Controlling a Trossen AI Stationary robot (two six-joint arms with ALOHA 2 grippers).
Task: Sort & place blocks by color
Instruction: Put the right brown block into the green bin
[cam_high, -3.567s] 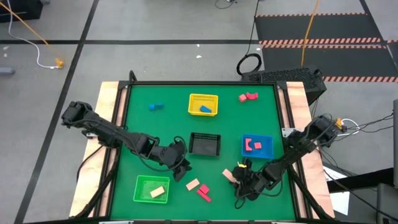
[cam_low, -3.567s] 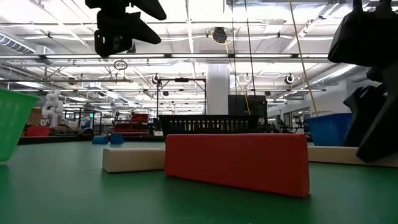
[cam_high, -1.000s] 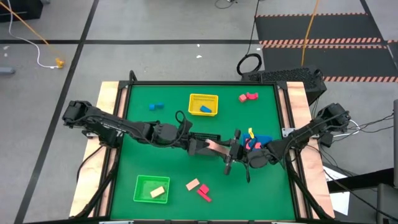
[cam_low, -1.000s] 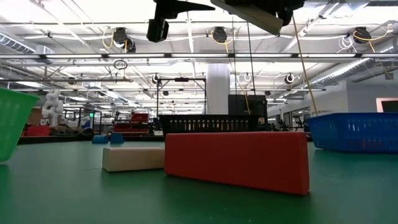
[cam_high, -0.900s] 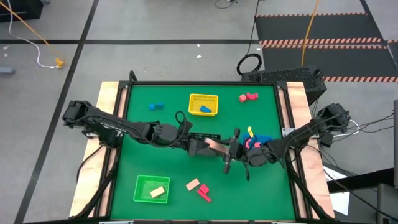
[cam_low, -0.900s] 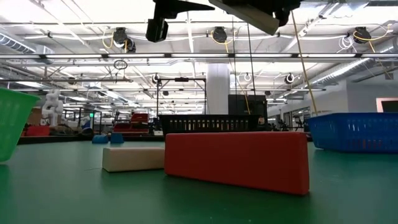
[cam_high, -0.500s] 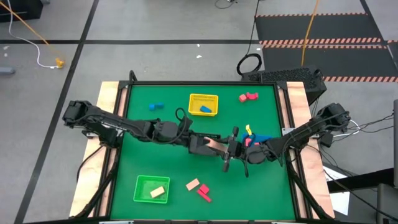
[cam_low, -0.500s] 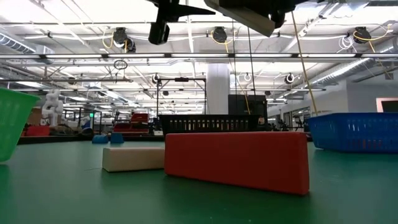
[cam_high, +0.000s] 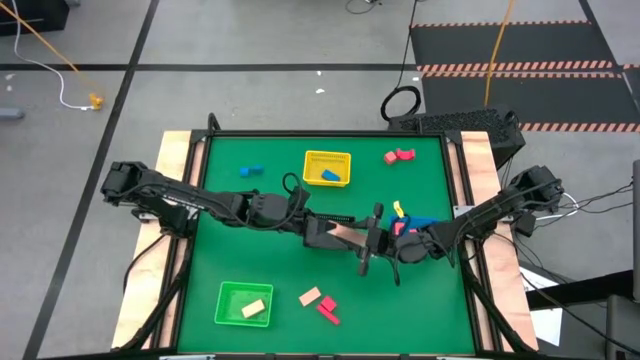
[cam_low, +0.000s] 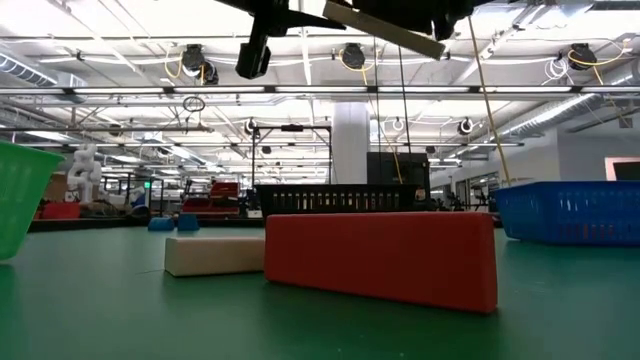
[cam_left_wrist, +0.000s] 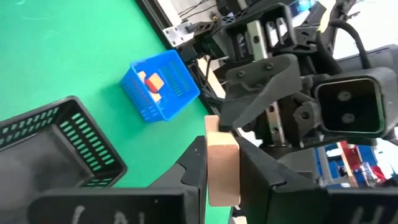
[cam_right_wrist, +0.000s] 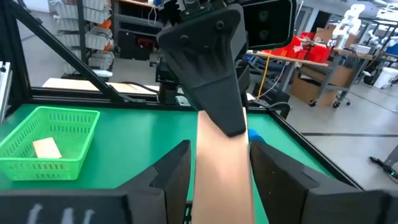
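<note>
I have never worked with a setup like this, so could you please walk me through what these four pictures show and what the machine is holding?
It is a robot with two dark arms at a green table. One picture looks straight down, one looks level across the tabletop, and two come from cameras on the arms' wrists.

On the table stand four mesh baskets: yellow, black, blue and green. Small blocks lie loose, such as two blue ones, red ones and a red bar beside a tan one.

Above the middle, the left tool and the right tool meet at one pale tan bar, apparently passing it across. The left tool's fingers are shut on the bar's end.
</note>
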